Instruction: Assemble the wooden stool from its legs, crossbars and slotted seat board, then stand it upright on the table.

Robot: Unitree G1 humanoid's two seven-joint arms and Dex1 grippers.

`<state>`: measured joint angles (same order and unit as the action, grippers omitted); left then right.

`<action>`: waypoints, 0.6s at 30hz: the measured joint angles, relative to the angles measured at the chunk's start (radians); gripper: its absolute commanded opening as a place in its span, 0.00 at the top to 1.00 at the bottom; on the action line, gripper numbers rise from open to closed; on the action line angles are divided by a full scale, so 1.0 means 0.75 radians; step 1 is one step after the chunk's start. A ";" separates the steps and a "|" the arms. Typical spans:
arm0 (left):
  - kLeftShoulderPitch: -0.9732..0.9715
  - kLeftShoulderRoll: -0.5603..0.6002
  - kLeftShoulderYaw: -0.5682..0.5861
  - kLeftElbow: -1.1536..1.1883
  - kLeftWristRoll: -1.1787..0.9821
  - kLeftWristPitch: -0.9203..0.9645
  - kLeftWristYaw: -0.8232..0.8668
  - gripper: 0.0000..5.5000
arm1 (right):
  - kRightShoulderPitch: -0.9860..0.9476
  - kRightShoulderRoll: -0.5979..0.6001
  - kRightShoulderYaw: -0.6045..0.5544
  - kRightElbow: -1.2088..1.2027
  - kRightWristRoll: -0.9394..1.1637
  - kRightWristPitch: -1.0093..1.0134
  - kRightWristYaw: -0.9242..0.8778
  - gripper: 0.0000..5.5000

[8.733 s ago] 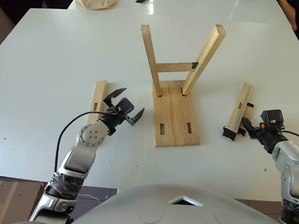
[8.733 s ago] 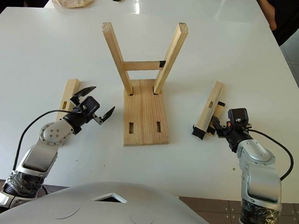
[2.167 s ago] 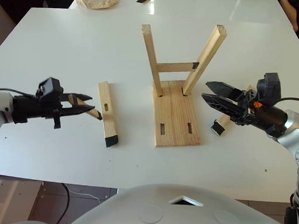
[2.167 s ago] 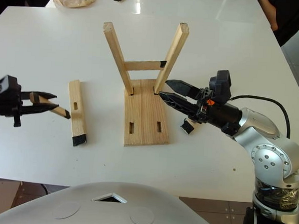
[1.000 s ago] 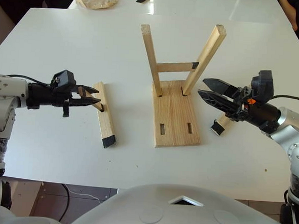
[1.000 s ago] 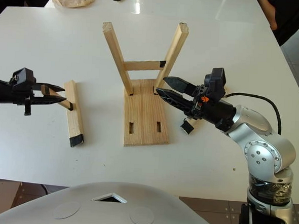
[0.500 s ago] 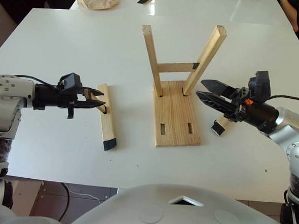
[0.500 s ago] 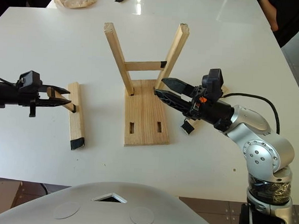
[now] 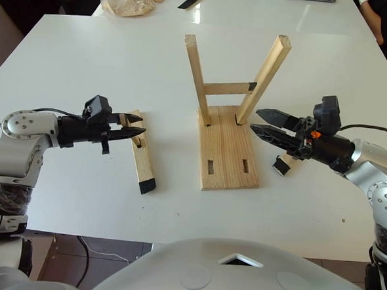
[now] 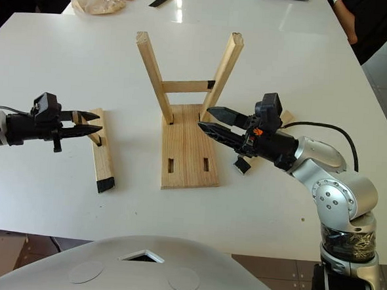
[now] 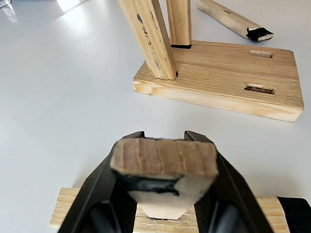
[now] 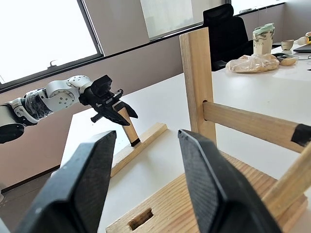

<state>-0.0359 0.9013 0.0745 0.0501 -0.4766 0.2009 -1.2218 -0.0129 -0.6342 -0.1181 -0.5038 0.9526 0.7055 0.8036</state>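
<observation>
We see the left gripper (image 9: 140, 126) clamped narrow on a short crossbar (image 11: 164, 158). Its lower end meets the loose leg (image 9: 142, 158), which lies flat toward the table's (image 9: 87, 59) left edge. That leg's long axis runs from far edge to near edge, roughly parallel to the seat board (image 9: 226, 153) at the centre, and the left arm is the nearer. The right gripper (image 9: 254, 120) hangs spread wide over the board's right edge, with the second loose leg (image 9: 284, 162) partly hidden behind it. The wood is pale and grained, with black-capped ends. Two empty slots (image 9: 208, 166) wait at the board's near end, and the standing legs (image 9: 197, 79) are already seated at its far end.
</observation>
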 measured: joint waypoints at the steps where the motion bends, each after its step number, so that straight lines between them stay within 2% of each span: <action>1: 0.008 -0.004 0.005 0.004 -0.008 -0.004 0.005 0.76 | -0.002 0.000 0.001 0.004 -0.013 0.000 0.003 0.57; 7: 0.026 -0.062 0.007 -0.001 -0.047 0.022 0.099 0.76 | -0.037 -0.007 0.014 0.030 -0.034 0.000 0.035 0.57; 8: 0.027 -0.074 0.008 -0.001 -0.057 0.033 0.121 0.70 | -0.046 -0.010 0.016 0.035 -0.039 0.000 0.039 0.57; 13: 0.135 -0.177 -0.099 0.067 0.063 0.056 0.224 0.58 | -0.061 -0.021 0.029 0.062 -0.071 0.000 0.063 0.57; 18: 0.169 -0.230 -0.102 0.059 0.107 -0.045 0.267 0.43 | -0.073 -0.022 0.048 0.068 -0.090 -0.004 0.088 0.57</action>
<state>0.0909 0.7284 -0.0023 0.0945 -0.3967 0.1673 -1.0214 -0.0677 -0.6506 -0.0821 -0.4525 0.8853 0.7028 0.8694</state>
